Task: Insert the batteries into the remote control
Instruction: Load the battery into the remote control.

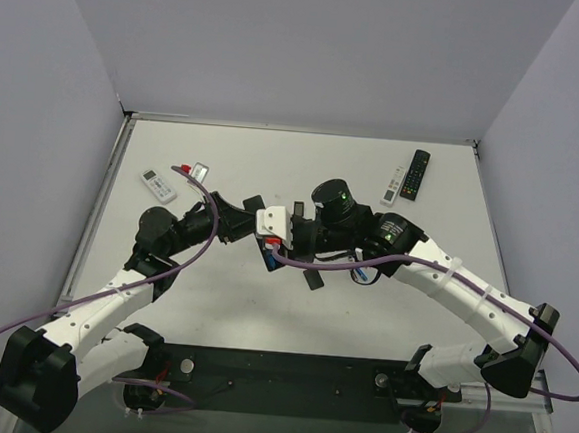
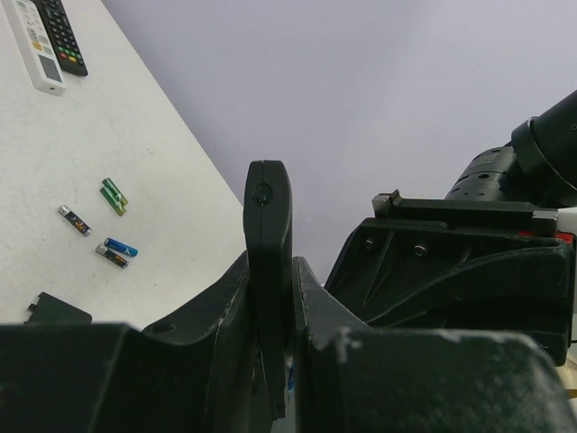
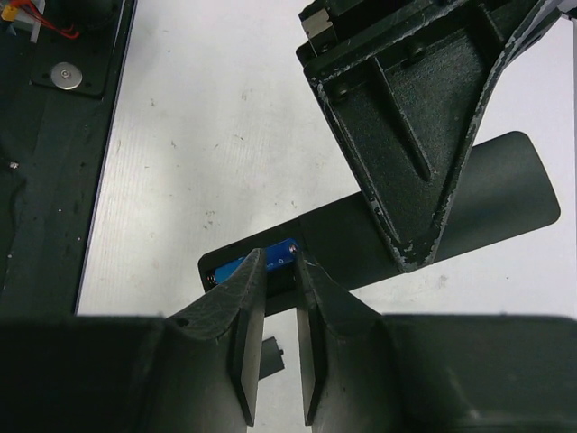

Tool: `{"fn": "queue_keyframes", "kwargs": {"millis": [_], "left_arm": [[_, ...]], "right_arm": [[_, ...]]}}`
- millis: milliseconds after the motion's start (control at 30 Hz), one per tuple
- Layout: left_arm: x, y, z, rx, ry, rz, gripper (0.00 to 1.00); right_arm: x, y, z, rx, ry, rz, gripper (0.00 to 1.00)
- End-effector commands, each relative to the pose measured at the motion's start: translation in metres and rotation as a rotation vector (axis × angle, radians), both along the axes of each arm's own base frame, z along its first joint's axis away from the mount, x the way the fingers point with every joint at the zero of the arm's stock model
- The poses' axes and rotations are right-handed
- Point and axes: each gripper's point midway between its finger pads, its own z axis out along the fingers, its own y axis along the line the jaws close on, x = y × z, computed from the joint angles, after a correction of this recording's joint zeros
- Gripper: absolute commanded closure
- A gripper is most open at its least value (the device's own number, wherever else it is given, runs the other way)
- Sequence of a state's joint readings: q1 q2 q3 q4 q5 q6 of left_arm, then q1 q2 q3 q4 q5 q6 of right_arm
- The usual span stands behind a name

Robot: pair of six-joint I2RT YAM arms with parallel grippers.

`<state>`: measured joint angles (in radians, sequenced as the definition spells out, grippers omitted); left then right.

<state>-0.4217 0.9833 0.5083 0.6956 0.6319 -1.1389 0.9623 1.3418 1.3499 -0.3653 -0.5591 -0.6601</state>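
Note:
My left gripper point(image 2: 270, 275) is shut on a black remote control point(image 2: 268, 216), which stands edge-on between its fingers, lifted off the table. In the right wrist view the remote's point(image 3: 469, 203) back faces me with its battery bay uncovered, and one blue battery point(image 3: 281, 252) lies inside the bay. My right gripper point(image 3: 279, 260) has its fingertips right at that battery, with a narrow gap between the jaws and nothing in it. Loose batteries lie on the table: a green pair point(image 2: 114, 196), a dark one point(image 2: 75, 220), a blue one point(image 2: 120, 246) and another dark one point(image 2: 112, 257).
A black battery cover point(image 3: 273, 354) lies on the table under the remote. A white remote point(image 1: 394, 185) and a black remote point(image 1: 416, 174) rest at the back right. Another white remote point(image 1: 159, 185) lies at the back left. Both arms meet at the table's point(image 1: 222, 312) middle.

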Motion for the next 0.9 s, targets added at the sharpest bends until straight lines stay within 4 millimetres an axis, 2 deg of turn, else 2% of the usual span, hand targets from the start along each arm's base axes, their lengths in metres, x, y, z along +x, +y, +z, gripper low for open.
{"fn": "queue_keyframes", "kwargs": {"millis": [0, 600, 867], "left_arm": [[-0.001, 0.002, 0.038, -0.043, -0.114, 0.005, 1.0], [0.001, 0.007, 0.055, -0.083, -0.147, 0.05, 1.0], [0.0, 0.006, 0.055, -0.076, -0.164, 0.044, 1.0]], "right_arm": [[-0.005, 0.003, -0.001, -0.009, 0.023, 0.042, 0.87], [-0.009, -0.007, -0.05, -0.123, 0.109, 0.01, 0.94], [-0.008, -0.005, -0.068, -0.169, 0.135, -0.018, 0.97]]}}
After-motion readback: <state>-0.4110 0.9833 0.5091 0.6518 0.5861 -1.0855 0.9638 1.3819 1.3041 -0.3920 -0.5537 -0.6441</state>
